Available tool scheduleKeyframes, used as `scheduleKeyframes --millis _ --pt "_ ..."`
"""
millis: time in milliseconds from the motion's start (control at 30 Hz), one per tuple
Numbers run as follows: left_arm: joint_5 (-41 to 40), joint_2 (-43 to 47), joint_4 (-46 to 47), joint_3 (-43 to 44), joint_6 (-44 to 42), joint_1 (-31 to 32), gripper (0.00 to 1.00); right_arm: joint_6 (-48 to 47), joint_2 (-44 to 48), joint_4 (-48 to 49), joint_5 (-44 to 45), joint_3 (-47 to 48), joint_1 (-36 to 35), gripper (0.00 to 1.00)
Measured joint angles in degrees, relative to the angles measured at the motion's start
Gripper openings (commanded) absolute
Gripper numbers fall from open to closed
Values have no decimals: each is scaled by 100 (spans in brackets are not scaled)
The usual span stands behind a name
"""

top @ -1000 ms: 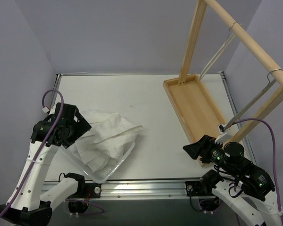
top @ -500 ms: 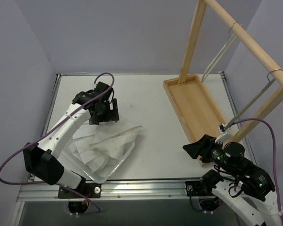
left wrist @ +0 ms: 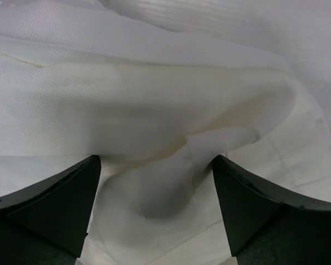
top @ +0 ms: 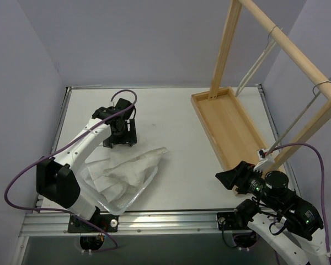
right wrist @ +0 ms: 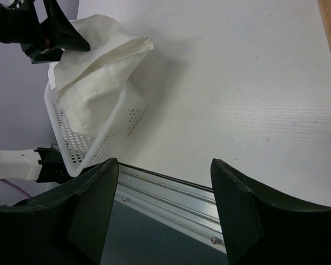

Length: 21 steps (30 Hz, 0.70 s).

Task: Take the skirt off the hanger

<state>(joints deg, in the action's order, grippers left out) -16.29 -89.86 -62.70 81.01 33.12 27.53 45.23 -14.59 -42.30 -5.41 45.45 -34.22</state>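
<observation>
White skirt (top: 129, 165) overhangs the basket's (top: 121, 207) three-o'clock rim; my left gripper (left wrist: 155, 161), spread wide close over it, could snag a fold and drag it out.

Skirt (left wrist: 154, 99): soft white cloth, matt, with a fine ribbed weave. Basket (right wrist: 115, 128): white perforated plastic. Rack (top: 226, 124): pale bare wood, smooth. Table (top: 176, 116): matt white, faintly textured. Rail (right wrist: 165, 201): brushed grey metal.
</observation>
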Motion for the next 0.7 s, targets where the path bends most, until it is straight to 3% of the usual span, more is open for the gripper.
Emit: scheduleKeyframes --millis 33,67,133,167,300,533,700 --pt "-11 -13 20 -127 44 -57 81 9 11 -2 2 0 0 63" --pt "-22 -15 37 -267 103 -116 62 11 28 -4 2 -4 0 63" --pt "2 17 109 -533 223 -236 36 13 72 -15 2 -4 2 63" --pt "20 68 151 -664 284 -299 4 15 94 -28 0 -4 0 63" --pt "144 704 317 -1287 479 -678 2 13 160 -79 2 -4 0 63" --pt "249 2658 197 -1954 979 -977 2 15 160 -140 2 -4 0 63" --pt "608 2848 162 -2424 1193 -1073 2 55 160 -94 -4 -57 2 63"
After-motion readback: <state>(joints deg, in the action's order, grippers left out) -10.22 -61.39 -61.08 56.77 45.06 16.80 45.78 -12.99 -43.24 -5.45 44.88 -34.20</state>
